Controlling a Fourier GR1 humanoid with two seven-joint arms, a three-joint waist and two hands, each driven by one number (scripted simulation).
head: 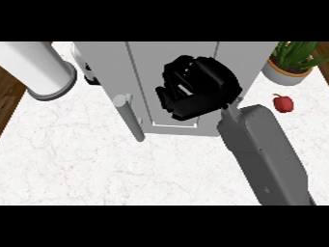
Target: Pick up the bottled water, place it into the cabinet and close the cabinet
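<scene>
A tall grey cabinet [110, 62] stands at the back middle of the counter, with a grey bar handle [130, 118] at its front left. My right hand [202, 84] is up against the cabinet's front, fingers curled, its grey forearm [267, 154] running in from the lower right. No bottled water shows anywhere; I see nothing inside the curled fingers, only grey through the gap between them. My left hand is out of view.
A large white cylinder [35, 65] stands at the back left. A small white and dark object [89, 71] peeks out by the cabinet's left side. At the back right are a potted plant [289, 65] and a red fruit [283, 103]. White marble counter [67, 164] lies in front.
</scene>
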